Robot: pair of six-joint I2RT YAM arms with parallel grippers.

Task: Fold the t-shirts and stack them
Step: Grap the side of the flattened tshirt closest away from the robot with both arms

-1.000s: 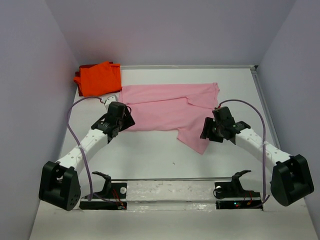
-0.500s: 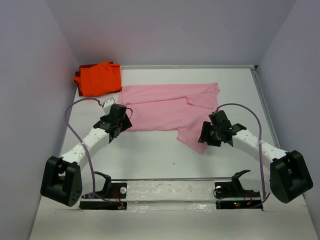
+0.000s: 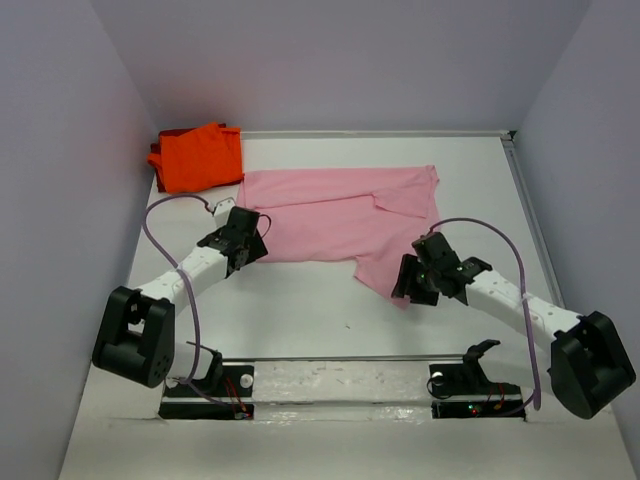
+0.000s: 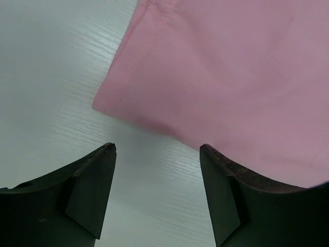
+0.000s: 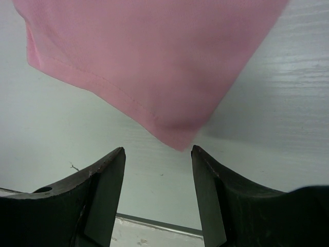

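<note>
Pink t-shirt lies spread in the middle; the orange t-shirt sits far left. Both grippers gape, holding nothing: left gripper at its near left corner, right gripper at its near right tip, placed, I judge, to pinch 2 corners together.

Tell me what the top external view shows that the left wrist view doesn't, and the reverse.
Only the top external view: the folded orange t-shirt in the far left corner, the right gripper at the near right corner of the pink t-shirt, and that shirt's whole outline. Only the left wrist view: the left gripper open, with bare table between it and the shirt's near left corner. Both: the pink t-shirt lying on the table.
</note>
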